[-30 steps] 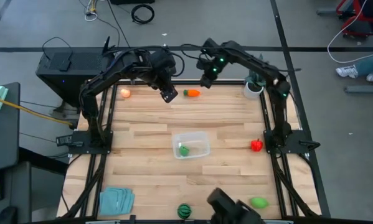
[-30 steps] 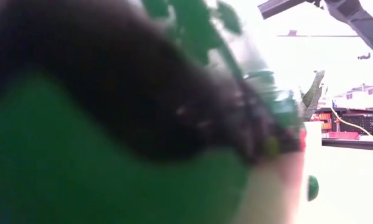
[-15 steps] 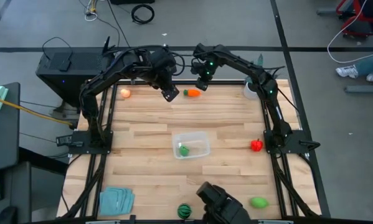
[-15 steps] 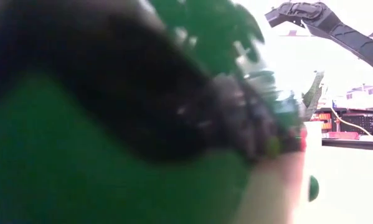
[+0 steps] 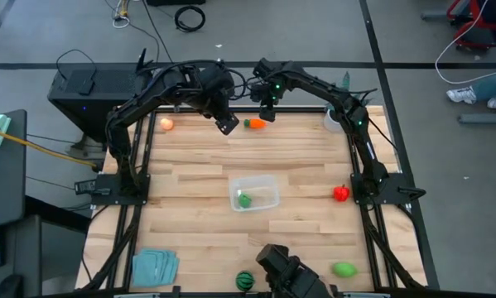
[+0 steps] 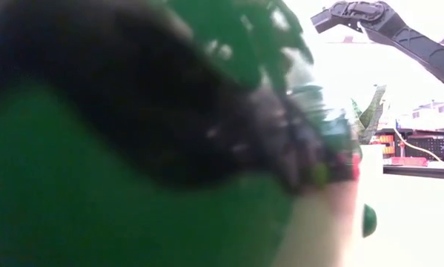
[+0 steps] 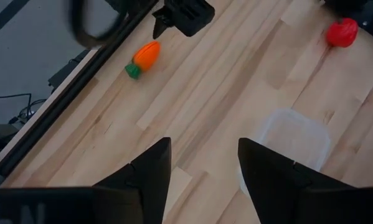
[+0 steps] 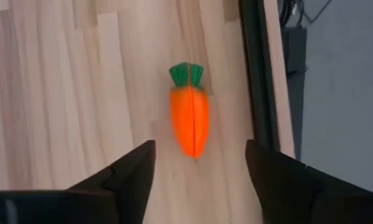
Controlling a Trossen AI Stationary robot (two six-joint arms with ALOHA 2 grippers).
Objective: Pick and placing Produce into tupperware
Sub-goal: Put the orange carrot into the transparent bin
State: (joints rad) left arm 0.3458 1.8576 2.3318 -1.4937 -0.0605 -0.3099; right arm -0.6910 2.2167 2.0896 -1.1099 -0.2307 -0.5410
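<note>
The orange carrot (image 5: 255, 123) lies on the table near the far edge. My right gripper (image 8: 198, 169) hangs open just above it, with a finger on either side and clear of it. My left gripper (image 5: 225, 124) waits open a little to the carrot's left, and its wrist view shows the carrot (image 7: 146, 56) too. The clear tupperware (image 5: 254, 192) stands mid-table with one green piece (image 5: 244, 199) inside. The peach ball (image 5: 166, 124), red piece (image 5: 341, 194), green piece (image 5: 344, 269) and dark green striped ball (image 5: 245, 280) lie loose on the table.
A potted plant (image 5: 337, 118) stands at the far right corner and a folded teal cloth (image 5: 155, 266) at the near left. A dark object (image 5: 287, 271) sits at the near edge. Something blurred and green close to the lens fills most of the low view.
My right gripper has moved along the far edge toward the table's left and now hangs over the carrot. The dark object at the near edge has shifted left.
</note>
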